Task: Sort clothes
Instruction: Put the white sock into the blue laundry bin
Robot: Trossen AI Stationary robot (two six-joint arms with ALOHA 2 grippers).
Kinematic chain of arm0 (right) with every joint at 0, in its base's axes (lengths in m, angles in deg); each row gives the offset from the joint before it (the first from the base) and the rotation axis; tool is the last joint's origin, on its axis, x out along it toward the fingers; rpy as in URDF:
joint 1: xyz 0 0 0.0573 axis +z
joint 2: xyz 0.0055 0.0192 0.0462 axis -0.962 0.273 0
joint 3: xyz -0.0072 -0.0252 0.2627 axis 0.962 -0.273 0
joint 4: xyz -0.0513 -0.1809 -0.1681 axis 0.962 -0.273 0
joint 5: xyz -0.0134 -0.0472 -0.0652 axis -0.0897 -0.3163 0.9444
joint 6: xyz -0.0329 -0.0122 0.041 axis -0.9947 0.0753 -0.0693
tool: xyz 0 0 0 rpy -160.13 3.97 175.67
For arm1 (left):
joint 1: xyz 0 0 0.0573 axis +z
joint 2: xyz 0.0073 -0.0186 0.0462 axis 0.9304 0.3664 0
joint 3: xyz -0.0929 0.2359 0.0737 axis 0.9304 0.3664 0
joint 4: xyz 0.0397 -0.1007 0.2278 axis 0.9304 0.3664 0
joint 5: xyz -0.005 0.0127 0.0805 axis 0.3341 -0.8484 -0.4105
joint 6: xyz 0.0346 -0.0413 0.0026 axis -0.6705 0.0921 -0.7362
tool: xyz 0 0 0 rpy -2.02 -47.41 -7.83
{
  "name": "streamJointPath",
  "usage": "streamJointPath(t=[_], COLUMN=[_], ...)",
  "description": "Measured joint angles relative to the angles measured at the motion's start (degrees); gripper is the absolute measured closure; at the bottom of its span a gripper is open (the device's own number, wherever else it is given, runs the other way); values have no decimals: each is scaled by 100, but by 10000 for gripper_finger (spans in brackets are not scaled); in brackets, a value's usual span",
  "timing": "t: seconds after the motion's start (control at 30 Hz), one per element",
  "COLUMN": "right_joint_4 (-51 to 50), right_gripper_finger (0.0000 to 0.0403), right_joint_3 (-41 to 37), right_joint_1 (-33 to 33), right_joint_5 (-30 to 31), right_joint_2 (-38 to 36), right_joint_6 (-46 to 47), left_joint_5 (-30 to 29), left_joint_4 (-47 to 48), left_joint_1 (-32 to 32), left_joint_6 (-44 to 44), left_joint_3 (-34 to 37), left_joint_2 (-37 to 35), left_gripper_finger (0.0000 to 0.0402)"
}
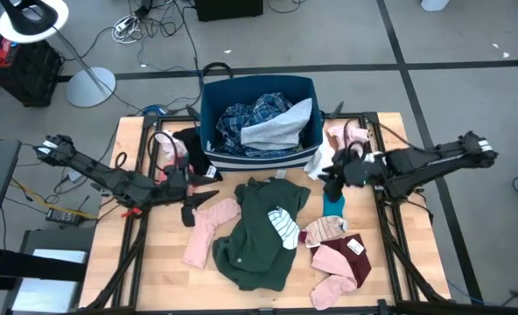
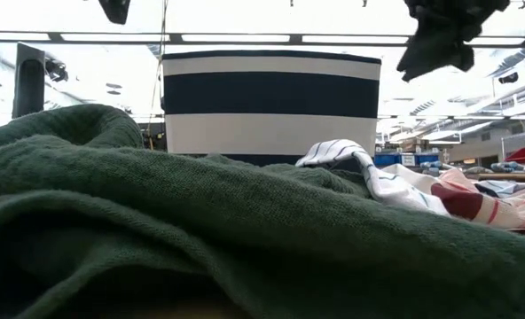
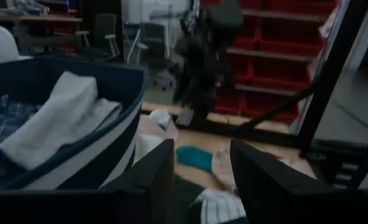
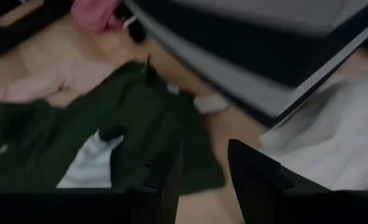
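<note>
Sorting's partway: plaid shirt (image 1: 250, 118) already binned, green top (image 1: 259, 232) beneath my left gripper (image 1: 189, 199), jaws apart; right gripper (image 1: 333, 175) holds nothing (most clothes remain).

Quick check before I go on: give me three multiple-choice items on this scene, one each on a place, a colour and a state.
1. Where is the plaid shirt?
A. In the bin
B. At the table's front edge
C. In the left tool

2. What colour is the big top at mid-table?
A. Yellow
B. Red
C. Green

3. What is the right tool doing?
A. Lying open on the table
B. Hanging empty in the air
C. Reaching inside the bin

Answers:
1 A: the plaid shirt lies inside the bin, and the left tool is open and empty.
2 C: the top spread on the table is dark green.
3 B: the right tool hangs empty, beside the bin.
</note>
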Motion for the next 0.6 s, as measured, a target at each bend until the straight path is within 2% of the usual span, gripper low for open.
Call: streamJointPath(t=[0.2, 0.33, 0.47, 0.6], right_joint_4=[406, 490, 520, 520], right_gripper_finger=[270, 270, 270, 270], right_joint_3=[-553, -739, -760, -760], right_joint_1=[848, 1347, 1769, 2090], right_joint_5=[411, 755, 1067, 1325], right_joint_2=[2, 2, 2, 2], right_joint_6=[602, 1012, 1248, 1404], left_joint_5=[277, 328, 472, 479], left_joint_4=[131, 267, 385, 883], left_joint_1=[0, 0, 0, 10], left_joint_6=[-138, 96, 305, 456], left_joint_3=[0, -3, -129, -510], left_joint_2=[0, 121, 619, 1350], left_gripper_finger=[239, 239, 239, 239])
